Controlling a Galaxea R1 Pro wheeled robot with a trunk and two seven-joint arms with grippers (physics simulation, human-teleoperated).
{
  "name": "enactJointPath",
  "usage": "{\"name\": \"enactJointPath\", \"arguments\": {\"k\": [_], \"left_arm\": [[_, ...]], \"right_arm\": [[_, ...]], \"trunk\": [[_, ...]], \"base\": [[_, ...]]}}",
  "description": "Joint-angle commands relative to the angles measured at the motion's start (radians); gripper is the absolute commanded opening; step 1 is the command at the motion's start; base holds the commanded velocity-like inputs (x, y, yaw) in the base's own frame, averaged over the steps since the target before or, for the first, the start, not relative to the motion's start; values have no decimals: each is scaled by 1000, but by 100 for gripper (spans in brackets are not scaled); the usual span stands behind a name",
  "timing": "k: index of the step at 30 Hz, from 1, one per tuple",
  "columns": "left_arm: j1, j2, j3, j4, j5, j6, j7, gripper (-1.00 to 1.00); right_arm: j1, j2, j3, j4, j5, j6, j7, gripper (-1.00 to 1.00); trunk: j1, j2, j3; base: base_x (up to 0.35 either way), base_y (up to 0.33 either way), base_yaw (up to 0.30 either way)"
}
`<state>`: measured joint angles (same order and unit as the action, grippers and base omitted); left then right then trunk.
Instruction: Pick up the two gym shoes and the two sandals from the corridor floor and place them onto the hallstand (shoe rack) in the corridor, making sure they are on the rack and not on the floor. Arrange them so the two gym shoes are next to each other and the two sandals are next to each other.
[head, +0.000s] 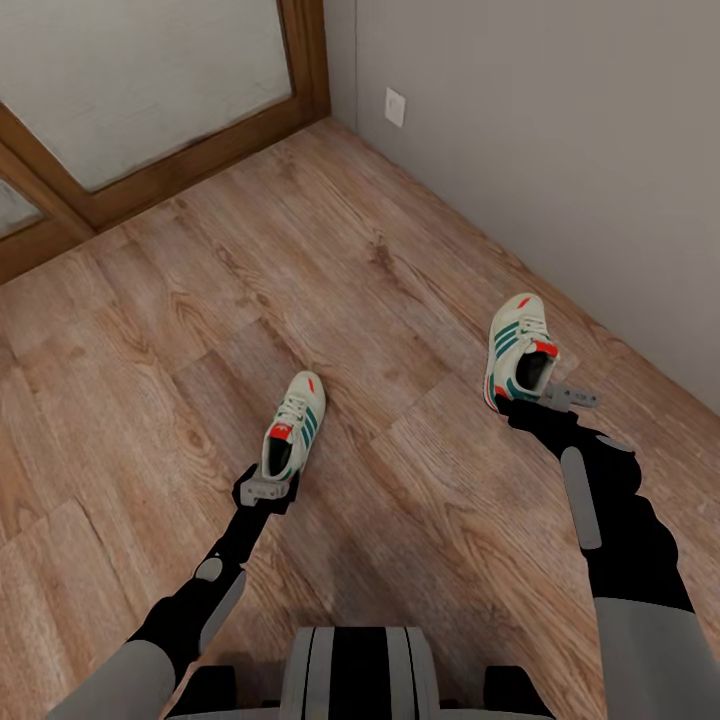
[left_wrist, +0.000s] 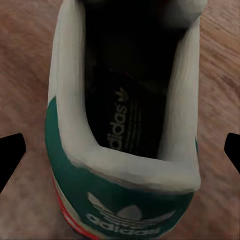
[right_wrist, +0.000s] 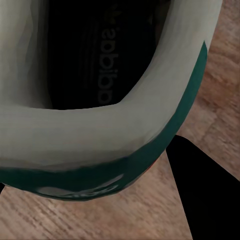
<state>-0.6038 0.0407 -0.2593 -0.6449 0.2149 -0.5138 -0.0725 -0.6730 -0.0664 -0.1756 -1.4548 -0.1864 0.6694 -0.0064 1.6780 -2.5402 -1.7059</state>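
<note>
The corridor floor (head: 360, 290) runs bare to the wall, no rack in sight, so both gym shoes face a carry. The left hand (head: 268, 490) is at the heel of the left gym shoe (head: 293, 432), its fingers spread either side, not yet clamped. The right hand (head: 555, 398) meets the right gym shoe (head: 518, 352) heel; whether it grips, I cannot tell. A shallow heel pinch could let a shoe twist free.

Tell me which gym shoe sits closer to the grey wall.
The gym shoe at the right gripper: that shoe lies near the wall; the other shoe sits mid-floor.
</note>
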Motion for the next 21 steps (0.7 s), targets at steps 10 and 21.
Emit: {"name": "enactJointPath", "arguments": {"k": [10, 21], "left_arm": [[-1, 16, -3, 1, 11, -3, -4, 100], [-1, 16, -3, 1, 11, -3, -4, 100]], "right_arm": [[0, 0, -1, -1, -6, 4, -1, -100], [0, 0, -1, -1, -6, 4, -1, -100]], "trunk": [[3, -2, -28], [3, -2, -35]], "base": [[0, 0, 0], [0, 0, 0]]}}
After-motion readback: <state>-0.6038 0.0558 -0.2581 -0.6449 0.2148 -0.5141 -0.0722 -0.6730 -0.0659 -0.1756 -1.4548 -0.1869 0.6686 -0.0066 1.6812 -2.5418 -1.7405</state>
